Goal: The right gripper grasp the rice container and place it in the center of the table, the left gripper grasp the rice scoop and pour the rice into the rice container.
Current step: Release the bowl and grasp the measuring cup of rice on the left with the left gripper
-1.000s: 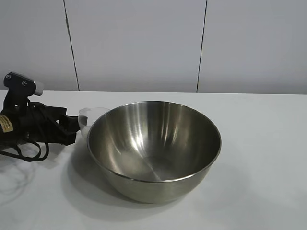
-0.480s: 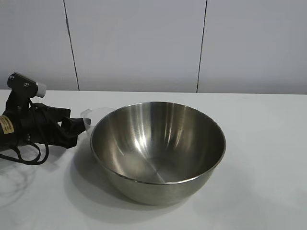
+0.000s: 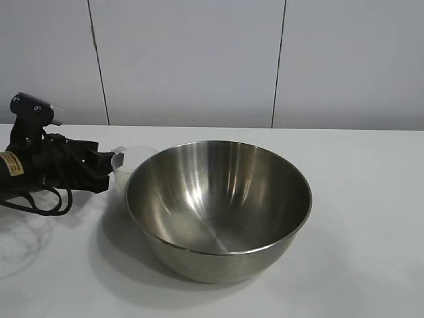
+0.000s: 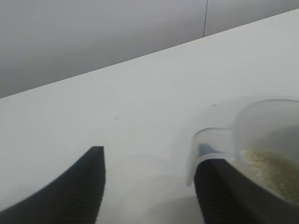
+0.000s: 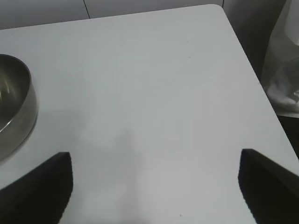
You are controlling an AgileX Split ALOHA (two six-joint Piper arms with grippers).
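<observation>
The rice container, a large shiny steel bowl, stands empty in the middle of the white table. The rice scoop, a small clear cup, stands just behind the bowl's left rim. In the left wrist view the scoop holds off-white rice. My left gripper is low at the scoop's left side. It is open, with one finger under the scoop's tab and the tab's down-turned end between the jaws. My right gripper is wide open and empty over bare table, with the bowl off to one side. It is out of the exterior view.
A grey panelled wall runs behind the table. The table's rounded corner and side edge show in the right wrist view, with dark floor and a pale bag beyond them.
The left gripper has moved right and slightly up, closing in on the scoop. The bowl shifted a little to the right a second ago and has been still since.
</observation>
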